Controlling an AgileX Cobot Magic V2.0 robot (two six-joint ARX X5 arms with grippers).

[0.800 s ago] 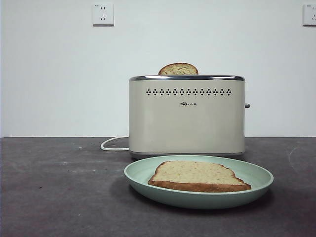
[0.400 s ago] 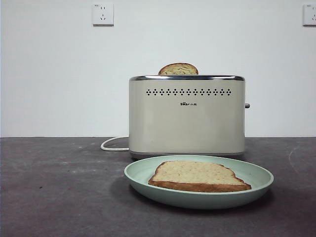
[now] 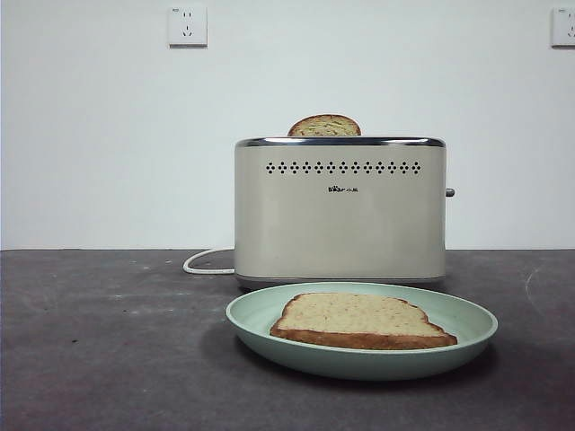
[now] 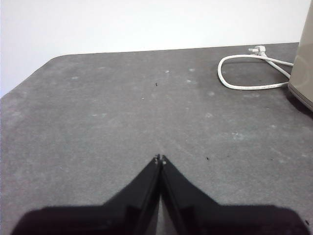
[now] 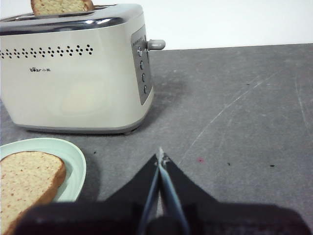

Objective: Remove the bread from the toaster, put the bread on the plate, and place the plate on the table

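Observation:
The bread [image 3: 359, 320], a wide flat slice with a brown crust, lies on the mint-green plate [image 3: 467, 316]. The plate rests on the dark table [image 3: 108, 341] in front of the cream toaster [image 3: 340, 211]. A narrower domed slice [image 3: 324, 126] stands up out of the toaster's slot. My left gripper [image 4: 160, 159] is shut and empty, low over bare table to the toaster's left. My right gripper [image 5: 160, 157] is shut and empty, to the right of the plate [image 5: 73, 164] and the bread [image 5: 27, 178], with the toaster [image 5: 73, 73] beyond it. Neither arm shows in the front view.
The toaster's white cord [image 3: 205, 260] loops on the table to its left, and shows in the left wrist view [image 4: 247, 73]. The toaster's lever [image 5: 155, 45] sticks out on its right end. A white wall with two sockets [image 3: 187, 25] stands behind.

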